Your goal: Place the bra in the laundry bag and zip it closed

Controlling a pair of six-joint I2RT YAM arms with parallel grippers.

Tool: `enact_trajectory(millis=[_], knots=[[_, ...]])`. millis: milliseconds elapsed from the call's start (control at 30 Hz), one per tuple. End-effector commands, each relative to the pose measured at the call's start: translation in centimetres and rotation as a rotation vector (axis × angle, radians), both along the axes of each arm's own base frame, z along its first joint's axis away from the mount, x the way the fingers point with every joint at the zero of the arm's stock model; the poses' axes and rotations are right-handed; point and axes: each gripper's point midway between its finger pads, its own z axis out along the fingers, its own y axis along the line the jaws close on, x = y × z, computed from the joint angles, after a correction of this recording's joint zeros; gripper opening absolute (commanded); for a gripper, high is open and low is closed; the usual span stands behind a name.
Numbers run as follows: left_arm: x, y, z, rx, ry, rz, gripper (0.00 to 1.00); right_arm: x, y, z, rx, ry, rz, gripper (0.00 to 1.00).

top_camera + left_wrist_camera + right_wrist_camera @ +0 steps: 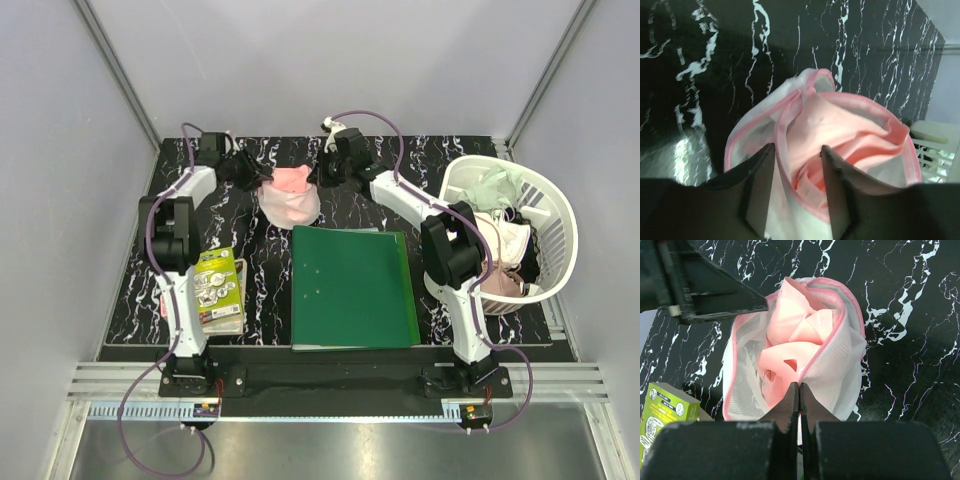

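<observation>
The laundry bag (290,208) lies at the back middle of the table, a white mesh pouch with a pink rim, its mouth open. The pink bra (292,180) sits bunched inside it and shows through the opening (790,352). My left gripper (797,150) is at the bag's left side, open, its fingers straddling the pink rim (782,150) without pinching it. My right gripper (799,386) is at the bag's right side, shut on the bag's pink zip edge where mesh (840,365) meets rim. Bra fabric (840,125) fills the mouth in the left wrist view.
A green folder (352,287) lies flat in front of the bag. A white slatted basket (560,215) holding clothes stands at the right edge. A green box (218,285) lies front left, also seen from the right wrist (662,412).
</observation>
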Motion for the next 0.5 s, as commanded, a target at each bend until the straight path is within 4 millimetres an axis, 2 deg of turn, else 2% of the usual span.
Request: enact_trajectory(millis=[0, 33, 67, 100, 133, 233, 267, 300, 333, 367, 400, 433, 467], knots=[[2.2, -1.0, 1.0, 0.002, -0.06, -0.071, 0.19, 0.9, 0.3, 5.9, 0.048, -0.144, 0.018, 0.0], [2.5, -0.8, 0.8, 0.018, -0.059, -0.071, 0.12, 1.2, 0.2, 6.3, 0.046, -0.157, 0.012, 0.0], [3.4, -0.5, 2.4, 0.03, -0.101, -0.074, 0.0, 1.4, 0.1, 6.6, 0.043, -0.168, 0.012, 0.0], [3.3, -0.3, 2.9, 0.052, -0.11, -0.085, 0.0, 1.4, 0.1, 6.8, 0.041, -0.176, 0.013, 0.0], [3.6, 0.4, 5.0, 0.091, -0.159, -0.069, 0.0, 1.8, -0.3, 7.2, 0.037, -0.192, 0.005, 0.0], [2.8, 1.4, 8.5, 0.192, -0.246, -0.062, 0.0, 2.1, -1.4, 8.0, 0.002, -0.205, -0.02, 0.0], [1.7, 1.5, 11.8, 0.209, -0.303, -0.058, 0.0, 1.6, -2.0, 8.5, -0.009, -0.188, -0.027, 0.0], [0.2, 1.9, 11.5, 0.235, -0.291, -0.058, 0.0, 1.2, -2.2, 8.9, -0.009, -0.185, -0.027, 0.0], [-0.6, 2.5, 12.0, 0.278, -0.298, -0.028, 0.0, 0.6, -2.6, 8.1, -0.016, -0.163, -0.029, 0.0], [-1.7, 2.9, 15.1, 0.306, -0.371, -0.003, 0.0, 0.1, -3.0, 9.6, -0.002, -0.18, -0.043, 0.0], [-2.8, 3.6, 12.7, 0.343, -0.331, 0.019, 0.0, -0.2, -3.4, 9.6, -0.002, -0.18, -0.06, 0.0], [-3.0, 4.0, 12.8, 0.347, -0.345, 0.034, 0.0, -0.3, -4.0, 8.5, -0.014, -0.161, -0.091, 0.0], [-2.6, 4.4, 13.2, 0.35, -0.374, 0.051, 0.0, 0.4, -4.3, 8.9, 0.003, -0.186, -0.108, 0.0]])
